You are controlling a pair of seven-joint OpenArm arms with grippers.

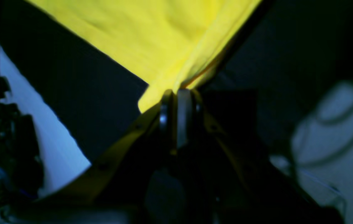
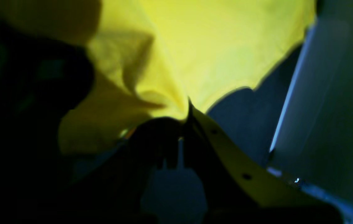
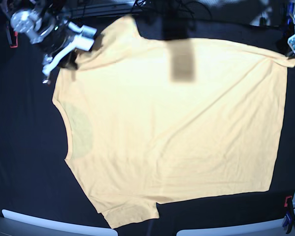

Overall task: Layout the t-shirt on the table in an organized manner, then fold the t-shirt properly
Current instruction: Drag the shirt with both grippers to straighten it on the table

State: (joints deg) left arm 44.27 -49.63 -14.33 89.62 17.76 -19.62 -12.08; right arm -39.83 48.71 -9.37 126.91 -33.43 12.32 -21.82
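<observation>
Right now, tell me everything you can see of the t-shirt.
The t-shirt is plain pale yellow-orange cloth, short-sleeved, spread mostly flat on the black table with its neckline toward the base view's left. Light wrinkles run across it. The right gripper pinches an upper-left corner and the left gripper pinches the far upper-right hem corner, jaws closed on cloth.

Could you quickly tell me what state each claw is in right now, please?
Left claw: closed, pinching a corner of the t-shirt.
Right claw: closed on a bunched edge of the t-shirt.
</observation>
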